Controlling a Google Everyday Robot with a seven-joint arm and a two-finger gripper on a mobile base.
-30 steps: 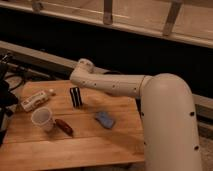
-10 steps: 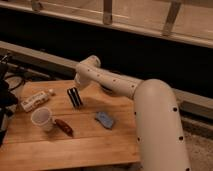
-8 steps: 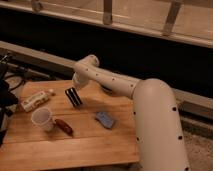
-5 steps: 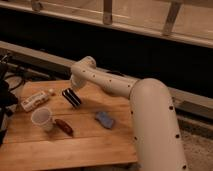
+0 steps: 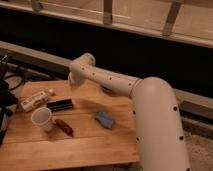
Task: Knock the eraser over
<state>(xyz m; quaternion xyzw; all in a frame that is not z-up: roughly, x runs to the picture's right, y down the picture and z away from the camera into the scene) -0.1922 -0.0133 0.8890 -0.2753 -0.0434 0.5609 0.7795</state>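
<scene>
The eraser [image 5: 60, 104] is a long black block lying flat on its side on the wooden table [image 5: 95, 147], left of centre. My gripper [image 5: 73, 81] is at the end of the white arm, over the table's back edge, just up and to the right of the eraser and apart from it. The arm's wrist covers most of the gripper.
A white cup [image 5: 42, 118] stands in front of the eraser, with a red-brown item [image 5: 64, 126] beside it. A blue item [image 5: 105, 119] lies mid-table. A pale packet [image 5: 34, 100] and a small white ball [image 5: 50, 91] lie at the left. Dark equipment [image 5: 5, 95] borders the left edge.
The eraser stood upright, tipped to the left over the last second, and now lies flat. My gripper has drawn back and away from it.
</scene>
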